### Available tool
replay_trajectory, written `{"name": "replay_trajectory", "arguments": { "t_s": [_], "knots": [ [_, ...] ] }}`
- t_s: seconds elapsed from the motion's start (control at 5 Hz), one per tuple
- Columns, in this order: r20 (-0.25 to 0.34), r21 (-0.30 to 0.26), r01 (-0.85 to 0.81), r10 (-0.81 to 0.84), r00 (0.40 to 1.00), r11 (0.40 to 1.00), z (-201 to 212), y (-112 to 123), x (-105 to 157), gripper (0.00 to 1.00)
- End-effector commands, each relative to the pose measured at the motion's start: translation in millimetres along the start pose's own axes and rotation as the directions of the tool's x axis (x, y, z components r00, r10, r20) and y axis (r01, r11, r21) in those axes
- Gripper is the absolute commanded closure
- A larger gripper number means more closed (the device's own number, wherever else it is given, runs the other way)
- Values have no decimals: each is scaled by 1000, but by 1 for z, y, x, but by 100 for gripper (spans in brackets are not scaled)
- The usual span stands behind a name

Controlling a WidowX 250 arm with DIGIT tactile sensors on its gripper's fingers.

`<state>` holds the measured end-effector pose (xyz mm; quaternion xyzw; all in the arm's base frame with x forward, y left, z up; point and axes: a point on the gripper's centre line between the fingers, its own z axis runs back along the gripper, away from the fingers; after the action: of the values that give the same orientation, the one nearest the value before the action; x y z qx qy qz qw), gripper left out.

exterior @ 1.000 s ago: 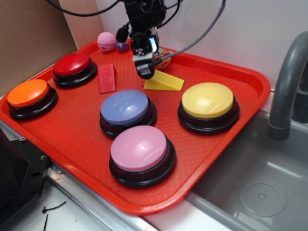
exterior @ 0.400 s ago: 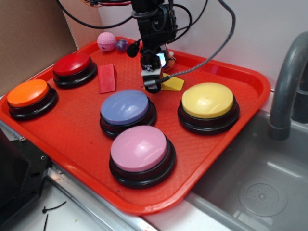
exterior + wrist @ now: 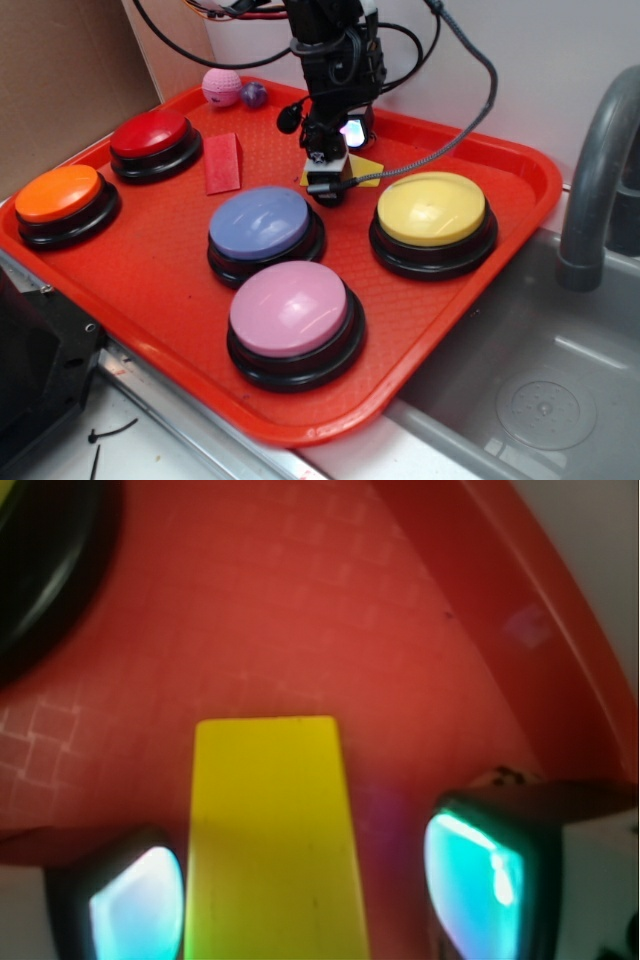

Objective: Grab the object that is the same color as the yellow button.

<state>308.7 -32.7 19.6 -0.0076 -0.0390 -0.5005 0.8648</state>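
Gripper [image 3: 300,885] is sitting low over the yellow wedge [image 3: 272,840], near the tray's [image 3: 500,240] far edge. Jaws are standing apart, straddling it, nothing clamped.

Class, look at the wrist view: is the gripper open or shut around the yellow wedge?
Open. The gripper has a finger each side of the yellow wedge, with red tray visible between wedge and right finger.

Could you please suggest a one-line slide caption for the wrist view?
Open gripper straddling the yellow wedge on the red tray, fingers on either side, not yet closed.
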Motion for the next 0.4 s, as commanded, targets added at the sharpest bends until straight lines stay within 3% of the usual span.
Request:
{"name": "replay_trajectory", "arguments": {
  "t_s": [0.0,0.2],
  "knots": [
    [-24,-53,-37,36,999,998,-7,-8,-21,18],
    [-26,-66,-37,36,999,997,-6,-9,-23,100]
  ]
}}
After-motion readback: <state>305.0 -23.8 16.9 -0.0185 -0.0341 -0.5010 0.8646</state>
